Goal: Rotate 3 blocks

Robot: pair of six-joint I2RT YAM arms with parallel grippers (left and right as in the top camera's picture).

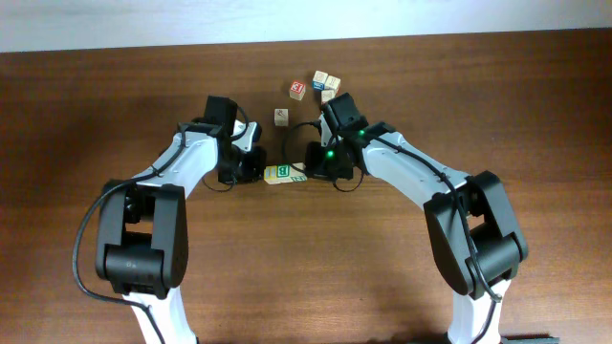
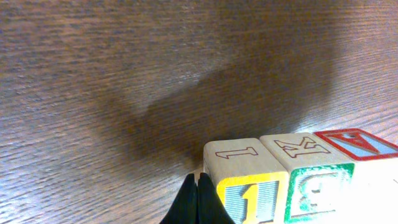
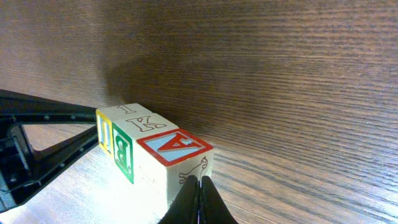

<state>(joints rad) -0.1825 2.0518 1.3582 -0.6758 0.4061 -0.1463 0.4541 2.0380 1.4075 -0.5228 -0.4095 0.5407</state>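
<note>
The yellow-faced wooden block (image 2: 249, 180), green-faced wooden block (image 2: 314, 177) and tan wooden block topped by a red-bordered A (image 2: 357, 144) sit touching in a row near the middle of the dark wooden table (image 1: 306, 287). The left gripper (image 2: 198, 200) and right gripper (image 3: 200, 200), both pinched shut and empty, flank its ends, likely to swivel it.

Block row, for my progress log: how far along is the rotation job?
Done: the three blocks sit touching in a row. In hand: shut left claw at the yellow-faced block, shut right claw at the red-topped block. Left: the rotation; no finished turn shows.
</note>
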